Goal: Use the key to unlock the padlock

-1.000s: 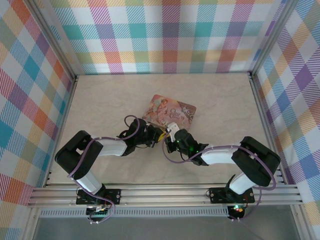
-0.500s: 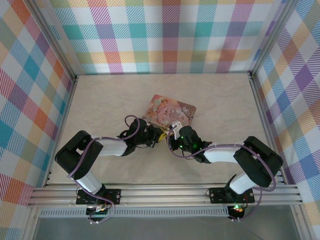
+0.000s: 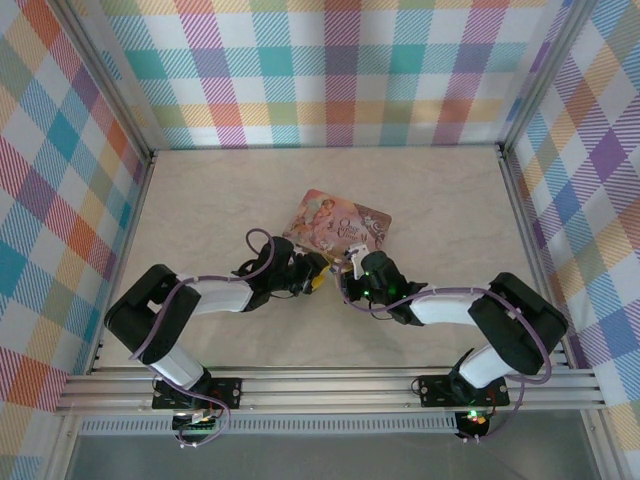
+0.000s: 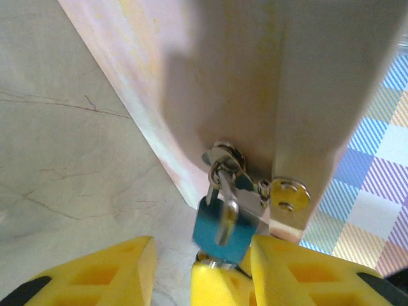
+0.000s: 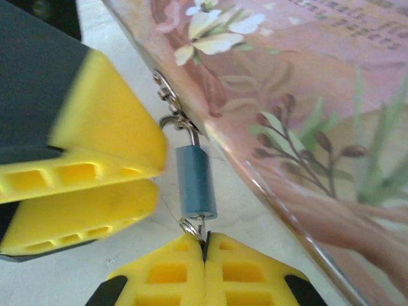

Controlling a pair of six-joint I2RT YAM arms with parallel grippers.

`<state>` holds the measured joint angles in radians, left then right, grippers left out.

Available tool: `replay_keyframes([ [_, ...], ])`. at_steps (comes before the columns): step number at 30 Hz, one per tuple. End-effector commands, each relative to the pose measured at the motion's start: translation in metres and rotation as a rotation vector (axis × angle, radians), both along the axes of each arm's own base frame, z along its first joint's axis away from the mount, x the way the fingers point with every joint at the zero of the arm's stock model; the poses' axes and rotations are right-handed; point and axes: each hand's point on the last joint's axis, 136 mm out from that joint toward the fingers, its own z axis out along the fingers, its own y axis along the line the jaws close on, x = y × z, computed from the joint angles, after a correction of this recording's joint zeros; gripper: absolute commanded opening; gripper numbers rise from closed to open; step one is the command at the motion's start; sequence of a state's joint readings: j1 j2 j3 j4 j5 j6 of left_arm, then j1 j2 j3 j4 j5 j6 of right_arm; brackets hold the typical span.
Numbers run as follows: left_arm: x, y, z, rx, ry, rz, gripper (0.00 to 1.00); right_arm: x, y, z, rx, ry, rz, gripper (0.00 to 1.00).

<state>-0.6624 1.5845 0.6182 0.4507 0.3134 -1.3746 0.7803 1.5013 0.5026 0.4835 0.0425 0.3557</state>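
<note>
Two arms (image 3: 215, 295) angled inward; right gripper (image 5: 204, 247) pinching key (image 5: 192, 225) at padlock (image 5: 195, 182) base.

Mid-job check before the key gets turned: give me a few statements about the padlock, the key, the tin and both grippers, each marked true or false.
1. The padlock hangs by its shackle from the hasp of the pink tin. True.
2. The right gripper is open and clear of the key. False: its fingers are shut on the key at the padlock's bottom end.
3. The left gripper has its fingers apart, with the padlock between them. True.
4. The tin sits against the far wall. False: it lies mid-table, just ahead of both grippers.
</note>
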Motion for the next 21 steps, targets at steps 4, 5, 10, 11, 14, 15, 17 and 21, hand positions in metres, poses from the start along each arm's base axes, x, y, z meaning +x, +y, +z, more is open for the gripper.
replay_keyframes([
  [4,0.004,0.011,0.013,0.05,-0.041,0.006,0.53,0.001,-0.012,0.0,0.033,0.035,-0.049,0.0],
  [5,0.004,0.011,0.014,0.046,-0.042,0.002,0.54,0.001,-0.012,0.0,0.033,0.037,-0.047,0.0],
  [10,0.006,0.012,0.018,0.034,-0.056,0.01,0.55,-0.002,-0.011,0.0,0.046,0.051,-0.04,0.0],
  [11,0.006,0.013,0.02,0.033,-0.064,0.011,0.56,-0.002,-0.012,0.002,0.062,0.059,-0.044,0.0],
  [14,0.01,0.02,0.026,0.051,-0.087,0.012,0.63,-0.003,-0.016,0.007,0.131,0.103,-0.072,0.0],
  [15,0.011,0.023,0.028,0.062,-0.094,0.012,0.65,-0.003,-0.017,0.009,0.155,0.119,-0.083,0.0],
  [17,0.016,0.031,0.035,0.088,-0.116,0.017,0.71,-0.005,-0.019,0.009,0.19,0.153,-0.104,0.0],
  [21,0.027,0.055,0.044,0.148,-0.139,0.04,0.78,-0.009,-0.019,0.005,0.238,0.231,-0.139,0.0],
])
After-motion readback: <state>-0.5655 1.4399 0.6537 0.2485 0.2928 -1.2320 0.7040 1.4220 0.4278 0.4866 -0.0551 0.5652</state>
